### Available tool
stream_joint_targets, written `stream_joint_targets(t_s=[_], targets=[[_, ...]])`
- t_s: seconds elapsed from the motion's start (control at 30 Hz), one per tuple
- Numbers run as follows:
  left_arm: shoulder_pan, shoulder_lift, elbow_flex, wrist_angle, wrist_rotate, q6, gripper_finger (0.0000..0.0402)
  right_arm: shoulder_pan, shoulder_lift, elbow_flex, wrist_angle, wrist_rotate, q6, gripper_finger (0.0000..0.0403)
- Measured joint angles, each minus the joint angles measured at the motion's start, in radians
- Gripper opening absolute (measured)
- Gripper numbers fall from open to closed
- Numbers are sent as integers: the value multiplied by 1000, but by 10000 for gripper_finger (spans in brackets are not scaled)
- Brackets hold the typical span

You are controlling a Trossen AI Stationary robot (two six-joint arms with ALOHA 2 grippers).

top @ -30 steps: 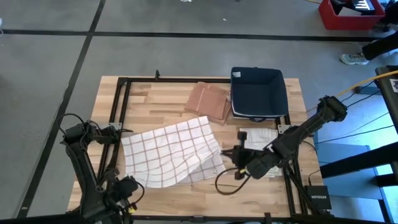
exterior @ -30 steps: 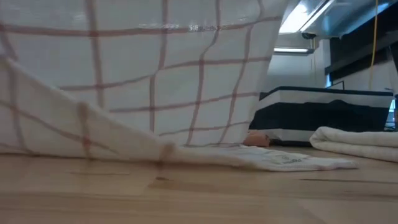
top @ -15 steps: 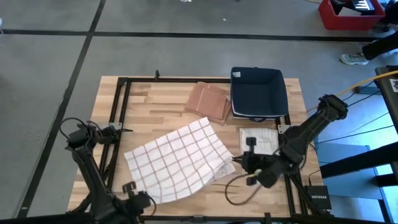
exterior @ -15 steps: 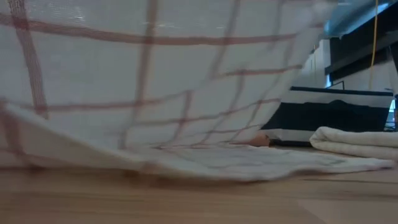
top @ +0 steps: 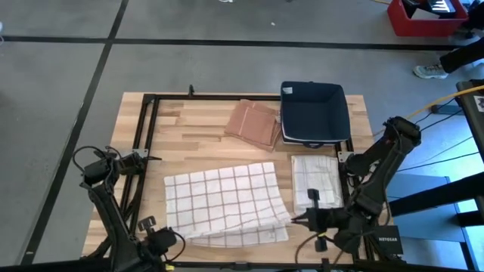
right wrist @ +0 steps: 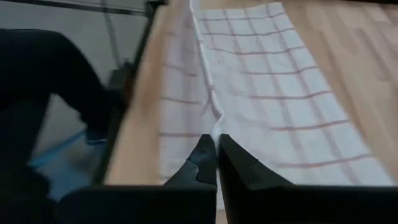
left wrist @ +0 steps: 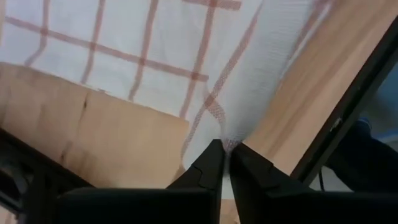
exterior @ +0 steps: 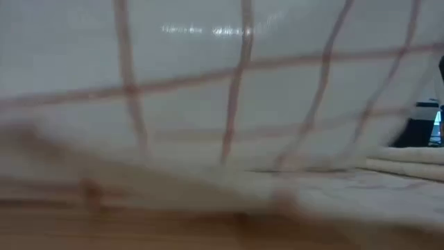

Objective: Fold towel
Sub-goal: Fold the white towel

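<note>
Both grippers, left gripper (left wrist: 225,149) and right gripper (right wrist: 216,142), pinch the checked towel's (top: 227,200) 2 near corners; since 1 second ago it has been dragged nearer across the tabletop (top: 197,125), its held edge raised.

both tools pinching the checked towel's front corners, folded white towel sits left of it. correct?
Not quite. The folded white towel lies right of the checked towel, as the high view shows. Both the left tool and the right tool do pinch its front corners.
</note>
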Motion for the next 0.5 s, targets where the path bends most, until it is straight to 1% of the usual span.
stream_joint_targets(t_s=[0.13, 0.33, 0.5], targets=[[10, 0, 0, 0, 1, 4, 30, -35, 9, 0, -12, 15, -20, 4], [35, 1, 0, 6, -2, 80, 76, -61, 10, 0, -17, 3, -45, 9], [42, 2, 0, 2, -14, 115, 97, -61, 13, 0, -19, 9, -55, 8]])
